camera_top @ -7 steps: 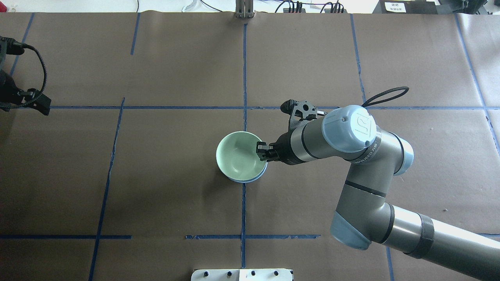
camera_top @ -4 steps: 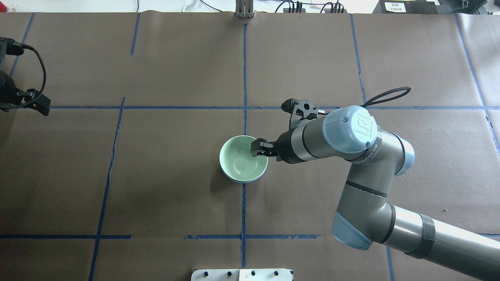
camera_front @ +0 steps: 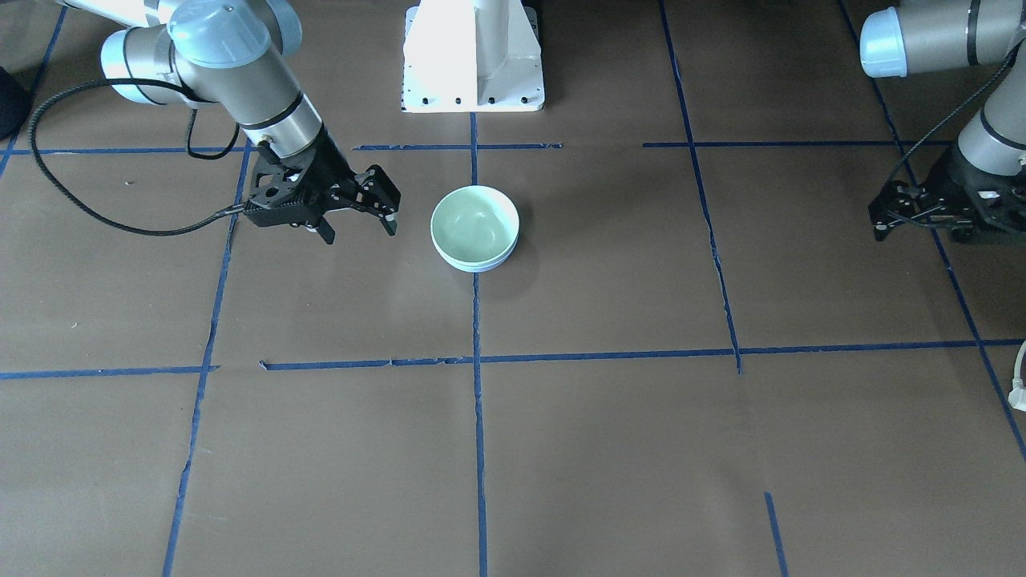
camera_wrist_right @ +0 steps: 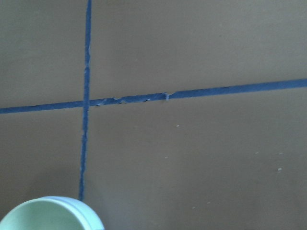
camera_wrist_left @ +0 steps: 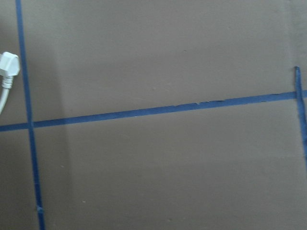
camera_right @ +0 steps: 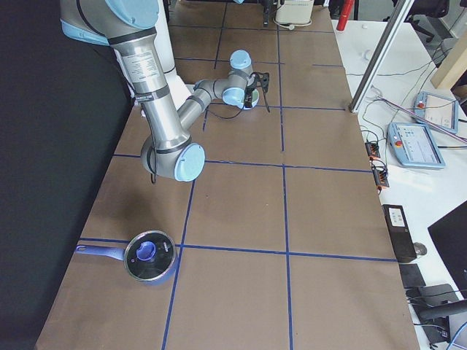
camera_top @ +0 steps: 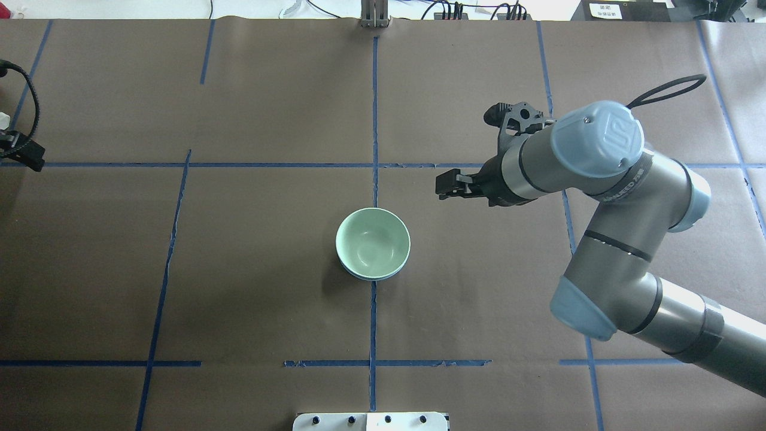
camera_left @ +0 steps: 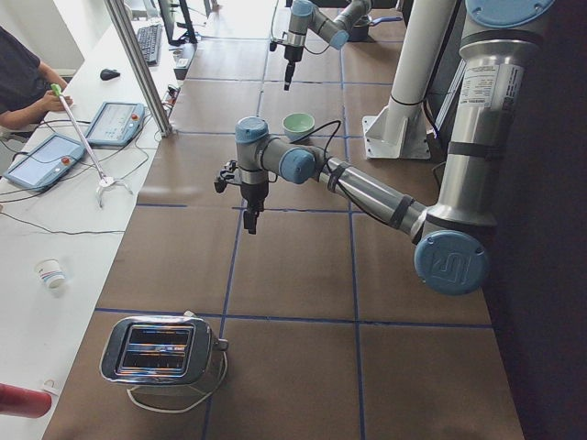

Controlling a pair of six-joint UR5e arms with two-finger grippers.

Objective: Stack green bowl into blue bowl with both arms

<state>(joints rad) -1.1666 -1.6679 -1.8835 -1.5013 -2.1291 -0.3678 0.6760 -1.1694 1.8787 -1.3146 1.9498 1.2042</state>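
Note:
The green bowl [camera_top: 373, 242] sits upright inside the blue bowl [camera_top: 383, 276] at the table's middle; only a thin blue rim shows under it. They also show in the front view, green [camera_front: 474, 223] over blue [camera_front: 479, 265]. My right gripper [camera_top: 441, 185] is open and empty, raised, apart from the bowls on their right and slightly farther back; it also shows in the front view [camera_front: 358, 230]. My left gripper [camera_front: 914, 228] looks open and empty, far off at the table's left edge [camera_top: 24, 157]. The right wrist view shows the green bowl's rim [camera_wrist_right: 45, 214] at the bottom left.
The white pedestal base [camera_front: 473, 56] stands in front of the bowls. A white plug [camera_wrist_left: 8, 64] lies near the left gripper. A toaster [camera_left: 160, 348] stands at the left end and a lidded pot [camera_right: 149, 255] at the right end. An operator [camera_left: 23, 78] sits beside the table.
My right gripper let go of the green bowl's rim, opened, and drew back up and to the right. The green bowl settled into the blue one. The left gripper moved further left.

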